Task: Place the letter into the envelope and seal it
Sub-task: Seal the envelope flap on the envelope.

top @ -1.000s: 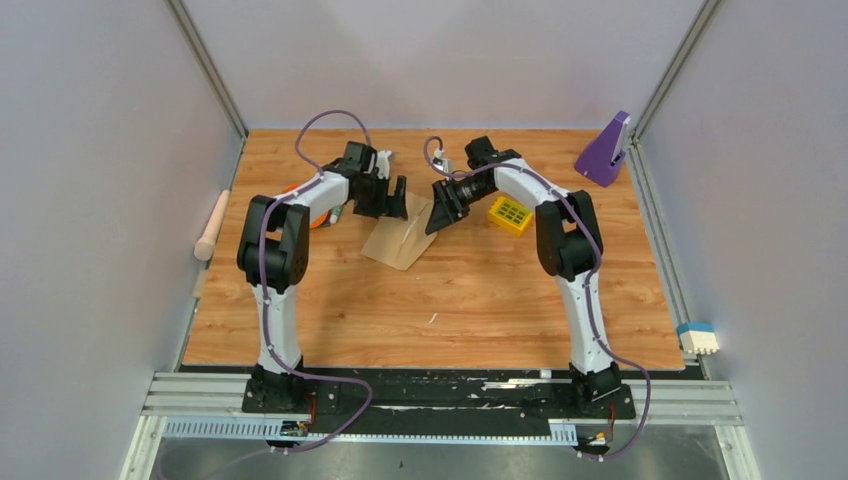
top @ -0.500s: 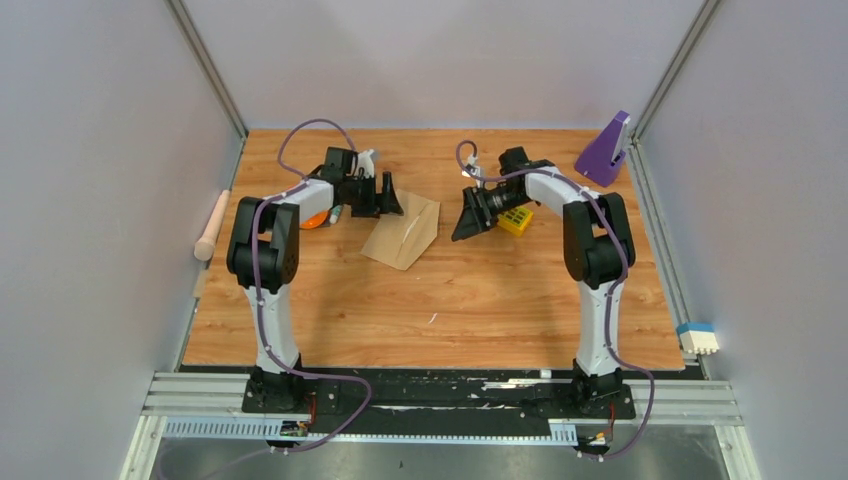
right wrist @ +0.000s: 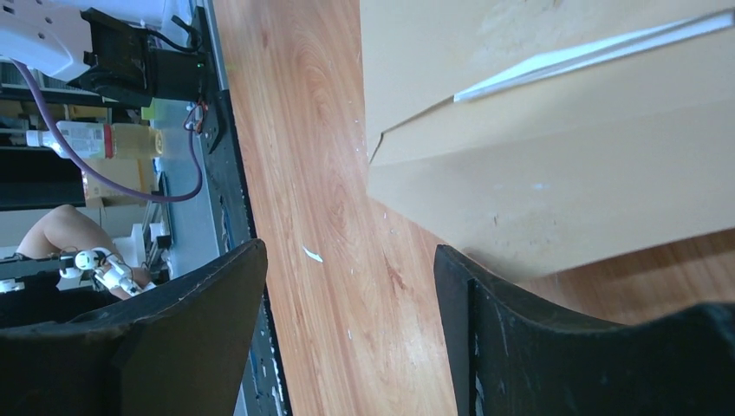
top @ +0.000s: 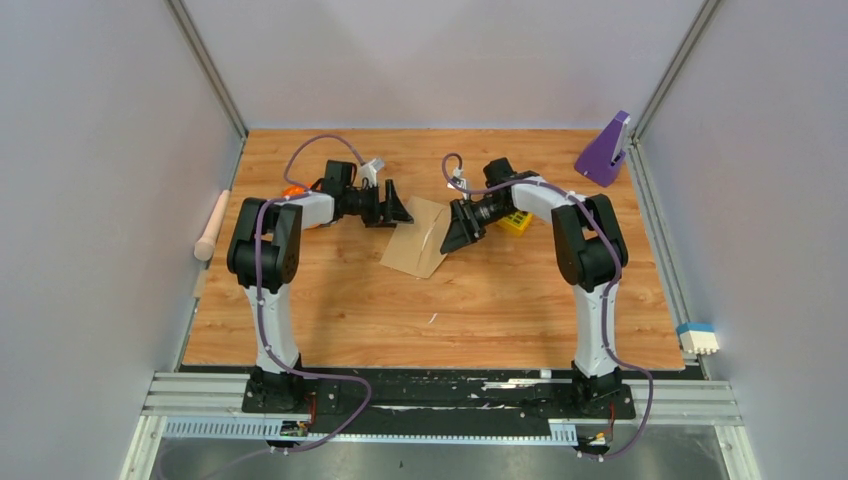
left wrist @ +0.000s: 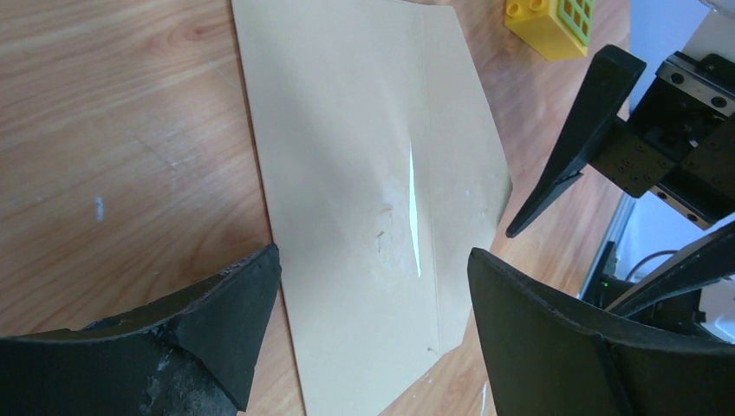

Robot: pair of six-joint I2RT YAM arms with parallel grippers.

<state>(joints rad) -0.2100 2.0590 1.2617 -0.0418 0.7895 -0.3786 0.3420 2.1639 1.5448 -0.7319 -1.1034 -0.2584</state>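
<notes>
The tan envelope (top: 420, 240) lies flat on the table between my two grippers. In the left wrist view the envelope (left wrist: 355, 173) fills the middle, and a thin white sliver of the letter (left wrist: 413, 217) shows along its flap seam. The same white edge of the letter (right wrist: 589, 54) pokes out of the envelope (right wrist: 563, 147) in the right wrist view. My left gripper (top: 393, 208) is open at the envelope's far left corner, jaws straddling it (left wrist: 373, 256). My right gripper (top: 457, 228) is open at the right edge, with only bare table between its fingers (right wrist: 348, 251).
A yellow block (top: 516, 221) sits just right of the right gripper. A purple stand (top: 605, 150) is at the far right corner. A wooden roller (top: 212, 225) lies off the left edge, an orange item (top: 293, 190) behind the left arm, and a blue-white block (top: 697, 338) outside on the right.
Both grippers pulled apart from over the envelope, then the right one came back to its right edge. The envelope has shifted slightly to the right. The left gripper has narrowed a little.
</notes>
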